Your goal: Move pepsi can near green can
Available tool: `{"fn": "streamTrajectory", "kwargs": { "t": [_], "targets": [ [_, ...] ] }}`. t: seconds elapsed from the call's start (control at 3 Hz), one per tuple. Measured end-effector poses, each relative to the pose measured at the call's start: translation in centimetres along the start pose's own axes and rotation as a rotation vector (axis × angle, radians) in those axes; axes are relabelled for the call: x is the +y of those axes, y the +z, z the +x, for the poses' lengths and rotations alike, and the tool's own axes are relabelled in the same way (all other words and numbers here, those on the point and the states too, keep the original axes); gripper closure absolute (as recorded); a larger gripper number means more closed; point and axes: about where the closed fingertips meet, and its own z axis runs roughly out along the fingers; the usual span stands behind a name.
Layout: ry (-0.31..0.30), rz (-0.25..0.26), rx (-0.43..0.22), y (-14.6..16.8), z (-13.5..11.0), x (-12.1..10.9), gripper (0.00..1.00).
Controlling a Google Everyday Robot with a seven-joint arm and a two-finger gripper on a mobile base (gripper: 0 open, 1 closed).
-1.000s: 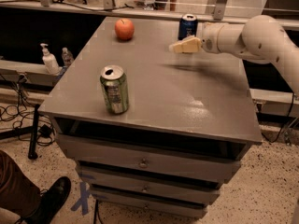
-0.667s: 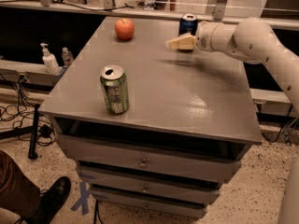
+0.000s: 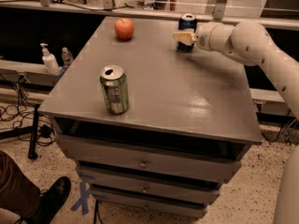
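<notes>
I read the grey table [image 3: 187, 97] as a clock face, with 12 at the far edge.

The pepsi can [image 3: 188, 21] stands upright near the far edge, at about 1 o'clock. It has not shifted over the last second. The green can [image 3: 114, 89] stands upright near the front left, at about 8 o'clock, well apart from it. A red apple [image 3: 124, 29] sits at about 11 o'clock.

What changed is the gripper [image 3: 184, 36]. A second ago it hung just in front of the pepsi can, on the 6 o'clock side and a little lower in my view. It now overlaps the lower front of the can. The white arm [image 3: 247, 41] reaches in from 3 o'clock.

The gripper is about half open and closing, but I cannot tell whether it touches the can.

I judge that I am in the final approach to the grasp. The can is not yet lifted. The whole carry toward 8 o'clock is ahead of me.
</notes>
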Motion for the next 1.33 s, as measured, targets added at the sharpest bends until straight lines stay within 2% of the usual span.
{"fn": "streamTrajectory", "kwargs": {
  "t": [0.67,1.0,1.33],
  "targets": [
    [0.016,0.022,-0.012,-1.8,-0.1,-0.3,0.88],
    [0.049,0.019,-0.018,-4.0,-0.8,-0.4,1.00],
    [0.087,-0.026,-0.043,-6.7,-2.4,1.1,1.00]
  ]
}}
